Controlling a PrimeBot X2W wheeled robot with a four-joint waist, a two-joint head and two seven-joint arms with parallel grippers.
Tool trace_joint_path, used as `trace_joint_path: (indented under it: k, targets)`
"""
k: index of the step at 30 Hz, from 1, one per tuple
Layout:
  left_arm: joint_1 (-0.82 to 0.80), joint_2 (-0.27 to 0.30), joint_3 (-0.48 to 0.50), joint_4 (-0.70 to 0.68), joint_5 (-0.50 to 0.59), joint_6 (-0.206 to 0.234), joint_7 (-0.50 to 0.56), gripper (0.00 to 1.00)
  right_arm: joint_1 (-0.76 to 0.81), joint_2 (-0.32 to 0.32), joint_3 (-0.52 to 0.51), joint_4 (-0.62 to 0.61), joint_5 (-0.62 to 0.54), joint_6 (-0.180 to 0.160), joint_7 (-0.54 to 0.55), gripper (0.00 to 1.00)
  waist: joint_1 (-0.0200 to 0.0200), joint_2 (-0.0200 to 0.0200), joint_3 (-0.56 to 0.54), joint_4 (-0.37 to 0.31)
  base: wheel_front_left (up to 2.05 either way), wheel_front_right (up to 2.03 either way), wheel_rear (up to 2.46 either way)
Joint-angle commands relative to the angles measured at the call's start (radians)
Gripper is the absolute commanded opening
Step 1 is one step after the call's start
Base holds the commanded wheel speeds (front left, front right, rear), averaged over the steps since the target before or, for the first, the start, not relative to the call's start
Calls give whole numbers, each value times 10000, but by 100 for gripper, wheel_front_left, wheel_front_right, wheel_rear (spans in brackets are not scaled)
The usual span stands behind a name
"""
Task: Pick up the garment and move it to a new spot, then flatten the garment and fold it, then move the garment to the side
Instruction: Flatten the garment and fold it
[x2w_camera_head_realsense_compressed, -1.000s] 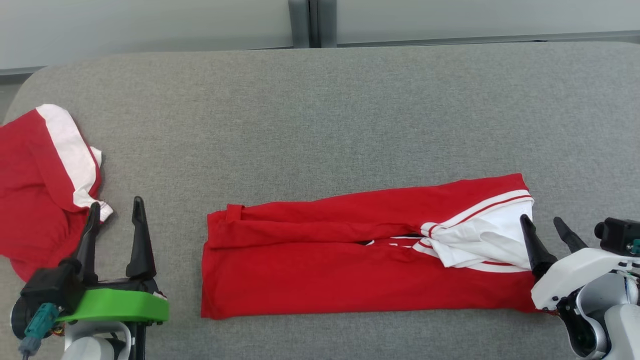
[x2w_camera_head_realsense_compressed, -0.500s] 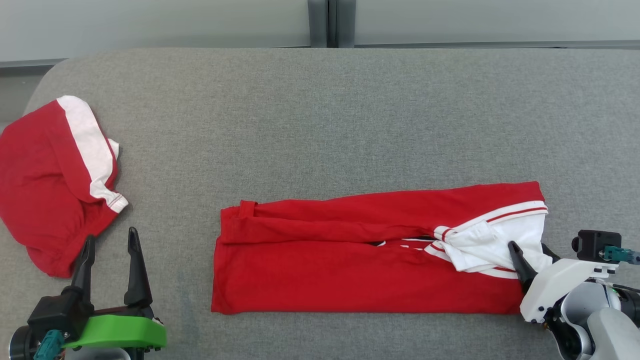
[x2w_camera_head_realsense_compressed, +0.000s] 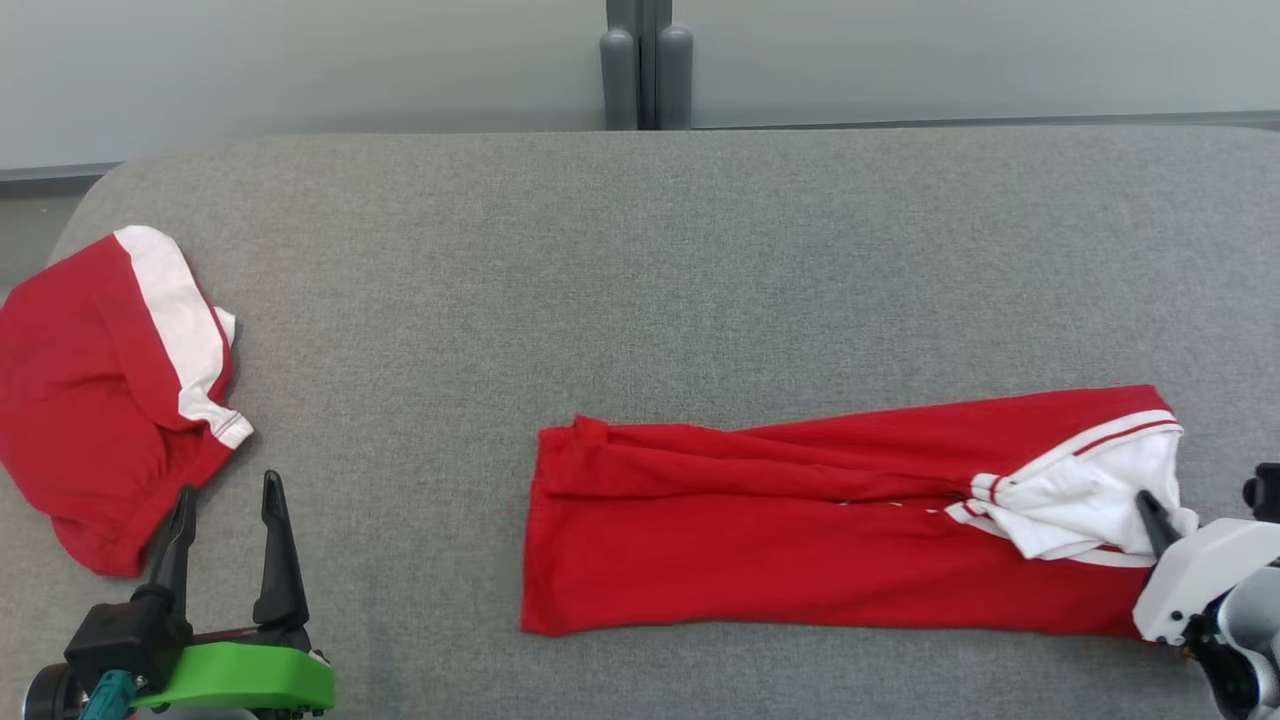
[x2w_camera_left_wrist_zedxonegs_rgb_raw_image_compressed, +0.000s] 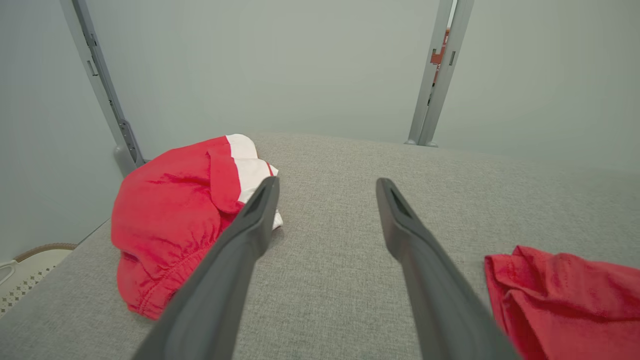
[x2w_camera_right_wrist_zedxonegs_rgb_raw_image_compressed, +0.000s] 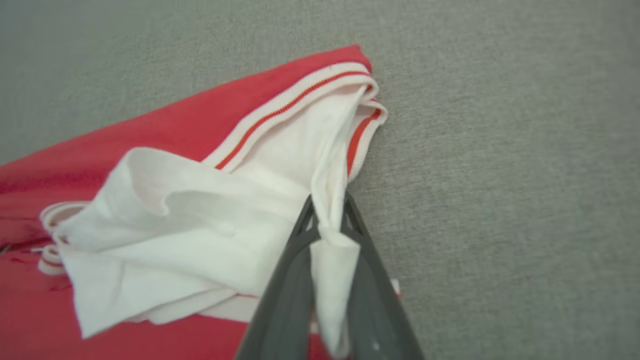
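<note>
Whereas its fingers stood spread a second ago, the right end effector (x2w_camera_right_wrist_zedxonegs_rgb_raw_image_compressed: 328, 202) is now clenched on the white fabric (x2w_camera_right_wrist_zedxonegs_rgb_raw_image_compressed: 210, 210) at the end of the folded red garment (x2w_camera_head_realsense_compressed: 800, 540). That garment lies on the grey counter (x2w_camera_head_realsense_compressed: 640, 280) and has slid rightward, away from the second red garment (x2w_camera_head_realsense_compressed: 80, 400). Left end effector (x2w_camera_head_realsense_compressed: 228, 487) stays released, idle. Judgement: folding looks unfinished; the white end is still bunched up.
</note>
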Motion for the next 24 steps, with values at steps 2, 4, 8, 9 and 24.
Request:
trace_joint_path:
  k: [2, 4, 8, 9, 24]
  targets:
    - [222, -12, 30, 0, 98, -59, -1, 100, -54, -226, -241, 108, -132, -26, -94, 0, 1, -1, -152, -98, 0, 0, 0]
    - [271, -13, 62, -19, 103, -55, -1, 100, -42, -284, -331, 33, -110, -24, -93, 0, 1, -1, -237, -182, 0, 0, 0]
    - [418, -21, 24, -45, 8, -61, -1, 100, 46, -124, -260, -396, 23, -24, 24, 0, 1, -1, -343, -376, 0, 0, 0]
    - [420, -20, 4, -40, -24, -61, -1, 100, 80, -24, -177, -568, 118, -24, 101, 0, 1, -1, -357, -426, 0, 0, 0]
    - [306, -15, -235, 81, -236, -69, -3, 100, 767, 1547, 2103, -3981, 621, -16, 989, 0, 1, -1, -393, -389, 0, 0, 0]
